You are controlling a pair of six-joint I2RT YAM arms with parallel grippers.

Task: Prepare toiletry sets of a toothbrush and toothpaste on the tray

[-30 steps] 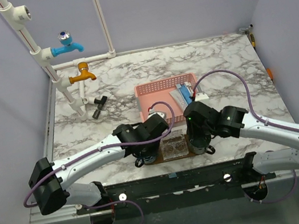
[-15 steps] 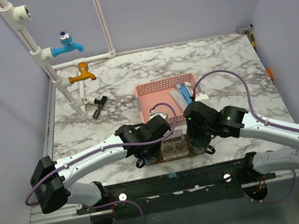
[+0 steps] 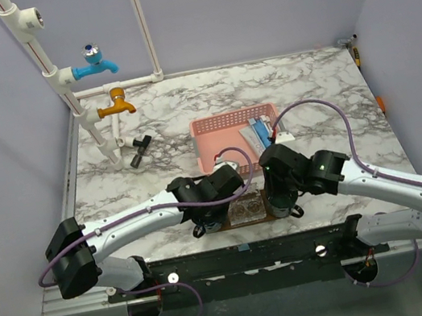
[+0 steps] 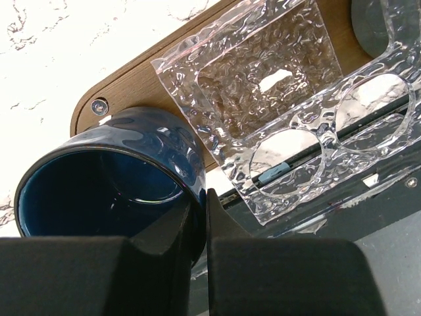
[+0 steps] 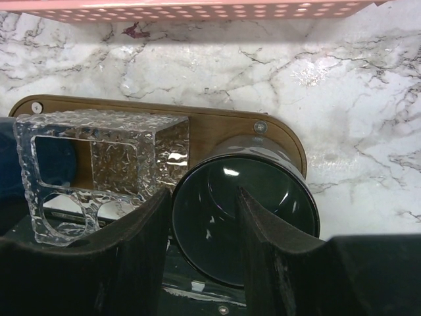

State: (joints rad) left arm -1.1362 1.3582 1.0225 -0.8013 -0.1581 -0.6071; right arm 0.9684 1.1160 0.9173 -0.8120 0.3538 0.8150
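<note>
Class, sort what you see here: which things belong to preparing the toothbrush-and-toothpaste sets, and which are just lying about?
Belongs to the job:
tray, blue cup, dark cup, clear holder, pink basket, blue-and-white toiletry items inside it.

Just lying about:
blue tap, orange tap, black valve handle.

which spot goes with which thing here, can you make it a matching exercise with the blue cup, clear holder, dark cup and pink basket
Things:
1. blue cup
2. clear holder
3. dark cup
4. pink basket

Places:
a. at the right end of the tray
b. on the marble table, beyond the tray
c. at the left end of the tray
d. in the middle of the tray

Pairs: 1-c, 2-d, 3-a, 4-b
</note>
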